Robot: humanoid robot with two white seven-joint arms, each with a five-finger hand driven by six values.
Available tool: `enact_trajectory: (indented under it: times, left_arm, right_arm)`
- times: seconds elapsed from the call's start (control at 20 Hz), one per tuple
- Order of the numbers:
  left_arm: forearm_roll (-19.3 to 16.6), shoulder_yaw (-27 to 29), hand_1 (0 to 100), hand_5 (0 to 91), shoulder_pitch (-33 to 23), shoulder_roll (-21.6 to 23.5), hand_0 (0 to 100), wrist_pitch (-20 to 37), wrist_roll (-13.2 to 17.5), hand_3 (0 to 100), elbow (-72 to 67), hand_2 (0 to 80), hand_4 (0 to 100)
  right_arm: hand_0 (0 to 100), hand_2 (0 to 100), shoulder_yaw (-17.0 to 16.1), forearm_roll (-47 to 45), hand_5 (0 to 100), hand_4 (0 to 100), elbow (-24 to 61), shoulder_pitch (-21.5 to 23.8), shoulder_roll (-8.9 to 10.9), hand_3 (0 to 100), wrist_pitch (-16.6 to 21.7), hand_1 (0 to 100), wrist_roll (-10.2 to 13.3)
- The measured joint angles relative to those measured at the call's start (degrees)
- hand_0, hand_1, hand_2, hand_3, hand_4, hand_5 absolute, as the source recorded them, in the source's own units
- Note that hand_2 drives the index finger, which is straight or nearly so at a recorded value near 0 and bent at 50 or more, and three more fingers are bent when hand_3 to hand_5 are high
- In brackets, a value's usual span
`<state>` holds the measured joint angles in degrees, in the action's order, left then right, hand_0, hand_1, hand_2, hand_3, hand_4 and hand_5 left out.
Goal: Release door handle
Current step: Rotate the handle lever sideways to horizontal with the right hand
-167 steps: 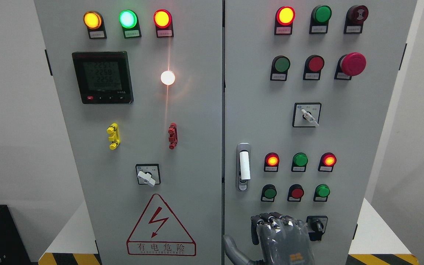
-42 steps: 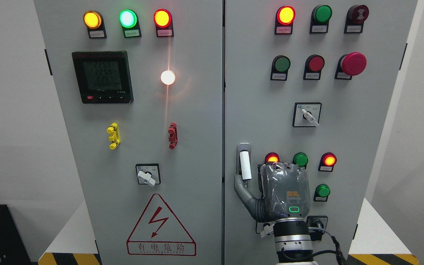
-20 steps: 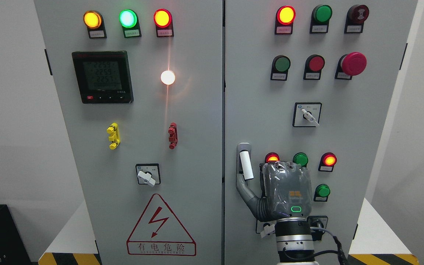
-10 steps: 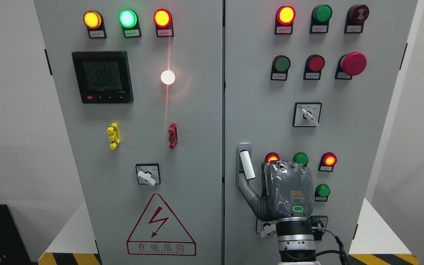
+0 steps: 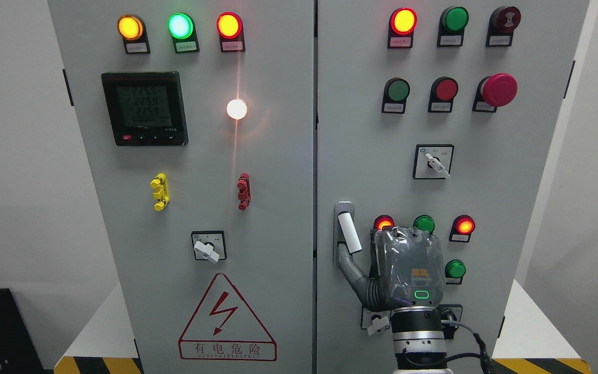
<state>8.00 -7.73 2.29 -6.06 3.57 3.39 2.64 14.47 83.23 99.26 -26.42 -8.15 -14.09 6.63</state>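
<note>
Beside the door handle (image 5: 348, 232), right hand (image 5: 408, 270) upright.

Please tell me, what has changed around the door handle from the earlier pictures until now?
The right hand rose from the bottom edge to beside the white door handle; its thumb hooked under the lower end, which has swung slightly to the right. The cabinet doors remain closed, the lamps unchanged.

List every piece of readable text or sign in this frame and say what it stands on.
"有电危险": red-bordered lightning warning triangle, left grey cabinet door.
Latin line beneath it: too small to read.
Black digital meter: three rows of digits, blurred.
Small labels under lamps and buttons: unreadable.
</note>
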Motion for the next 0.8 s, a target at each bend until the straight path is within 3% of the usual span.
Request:
enact_trajectory:
  times: [0.8]
  left_arm:
    - [0.00, 0.00, 56, 0.0, 0.00, 0.00, 12, 0.00, 0.00, 0, 0.00, 0.0, 0]
  right_arm:
    - [48, 99, -0.66, 0.00, 100, 100, 0.48, 0.20, 0.02, 100, -0.17, 33, 0.26]
